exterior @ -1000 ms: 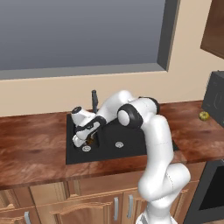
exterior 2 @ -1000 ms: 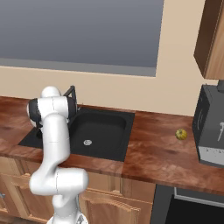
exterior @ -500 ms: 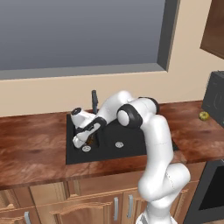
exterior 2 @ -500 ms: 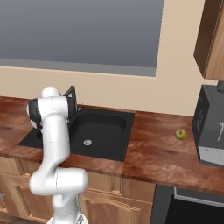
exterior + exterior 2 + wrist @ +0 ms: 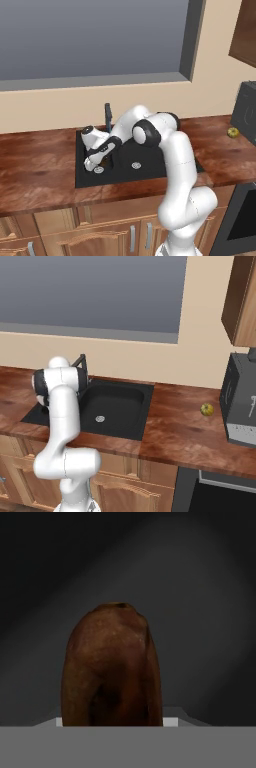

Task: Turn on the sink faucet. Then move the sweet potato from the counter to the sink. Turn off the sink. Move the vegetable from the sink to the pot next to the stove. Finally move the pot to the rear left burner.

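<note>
Gripper (image 5: pixel 100 161) down inside the black rectangular sink basin (image 5: pixel 150 170), left half, pointing at the basin floor. Part-closed on the brown oblong sweet potato (image 5: pixel 111 667); in the left base view a brown patch (image 5: pixel 104 161) sits right at the gripper, low over the sink floor. In the hand view sweet potato close up, lengthwise up the image, dark sink floor behind. Fingertips themselves not visible, so exact contact points not checkable. Cannot tell whether the potato touches the floor.

Round metal drain (image 5: pixel 136 165) right of the gripper, near but apart. Dark upright faucet (image 5: pixel 107 116) at the sink's rear rim, behind the gripper. No water stream discernible.

Sink set in the reddish-brown wooden counter (image 5: pixel 40 170). Small yellow-green round fruit (image 5: pixel 206 409) on the counter well right of the sink, just beside the dark grey boxy appliance (image 5: pixel 241 401). Grey window pane (image 5: pixel 95 291) above the rear wall.
</note>
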You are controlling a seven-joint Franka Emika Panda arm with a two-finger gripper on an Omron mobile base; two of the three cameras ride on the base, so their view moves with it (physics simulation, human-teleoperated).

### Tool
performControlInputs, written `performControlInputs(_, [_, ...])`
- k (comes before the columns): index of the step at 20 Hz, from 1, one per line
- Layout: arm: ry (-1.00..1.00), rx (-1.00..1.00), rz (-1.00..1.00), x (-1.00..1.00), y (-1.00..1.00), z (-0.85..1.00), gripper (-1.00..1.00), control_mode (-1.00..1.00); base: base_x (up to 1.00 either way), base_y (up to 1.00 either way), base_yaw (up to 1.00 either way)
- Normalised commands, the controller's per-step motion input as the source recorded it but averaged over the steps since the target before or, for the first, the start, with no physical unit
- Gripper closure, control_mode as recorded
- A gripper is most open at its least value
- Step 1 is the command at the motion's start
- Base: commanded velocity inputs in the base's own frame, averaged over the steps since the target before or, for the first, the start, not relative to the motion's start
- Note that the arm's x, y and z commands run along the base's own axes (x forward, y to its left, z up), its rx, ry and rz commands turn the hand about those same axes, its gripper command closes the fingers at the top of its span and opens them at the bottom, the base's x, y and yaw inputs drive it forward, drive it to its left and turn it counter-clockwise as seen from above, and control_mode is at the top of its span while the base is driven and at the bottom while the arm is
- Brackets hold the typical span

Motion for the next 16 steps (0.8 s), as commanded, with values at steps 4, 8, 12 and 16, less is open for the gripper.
performControlInputs(4, [0.01,0.0,0.08,0.11,0.02,-0.28,1.0,-1.0,0.0,0.0,0.0])
performControlInputs(8, [0.0,0.0,0.08,0.06,0.0,-0.2,1.0,-1.0,0.0,0.0,0.0])
performControlInputs(12, [0.0,0.0,0.07,0.05,0.03,-0.15,1.0,-1.0,0.0,0.0,0.0])
performControlInputs(16, [0.0,0.0,0.05,0.09,0.06,-0.11,-1.0,-1.0,0.0,0.0,0.0])
